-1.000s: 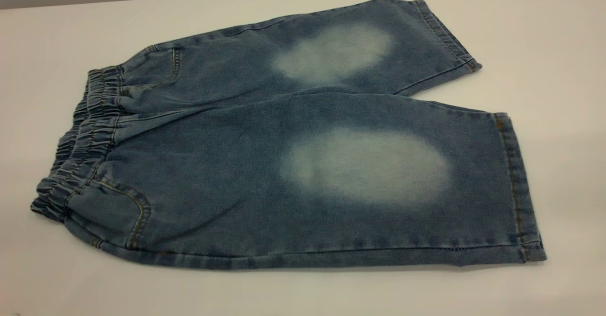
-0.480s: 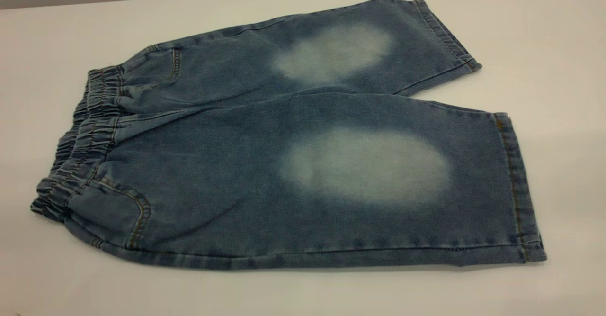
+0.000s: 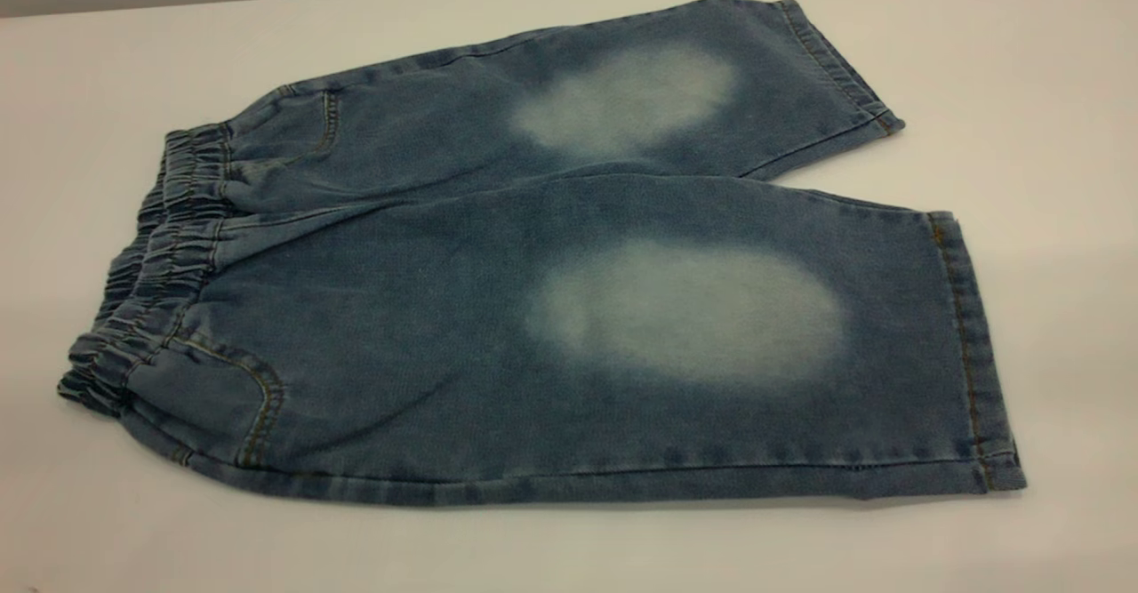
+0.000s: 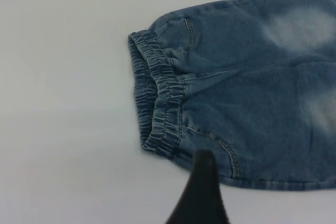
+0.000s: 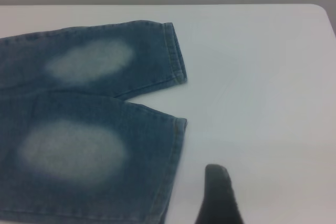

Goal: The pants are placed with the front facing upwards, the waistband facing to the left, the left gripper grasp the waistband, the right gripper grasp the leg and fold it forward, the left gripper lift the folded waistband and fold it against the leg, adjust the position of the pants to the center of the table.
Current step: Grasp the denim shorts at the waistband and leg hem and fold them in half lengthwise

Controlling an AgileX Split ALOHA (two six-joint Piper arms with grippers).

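The pants [image 3: 533,282] lay flat on the white bench [image 3: 1022,60], front up, waistband [image 3: 151,282] toward the left arm's side and both legs toward the right, slightly splayed. No fold had been made.

The left gripper [image 4: 202,192] hung above the bench near the waistband corner, apart from the cloth; only one dark finger showed, so I could not tell whether its fingers were spread or pressed together. The right gripper [image 5: 218,195] sat off the hem of the near leg [image 5: 94,156], likewise one finger in view, state undeterminable.

Risks, as judged: the gathered elastic waistband stood in two layers, so a shallow pinch might take the top layer only. Uneven lifting by the arms would skew the fold, and dragging could bunch the denim.
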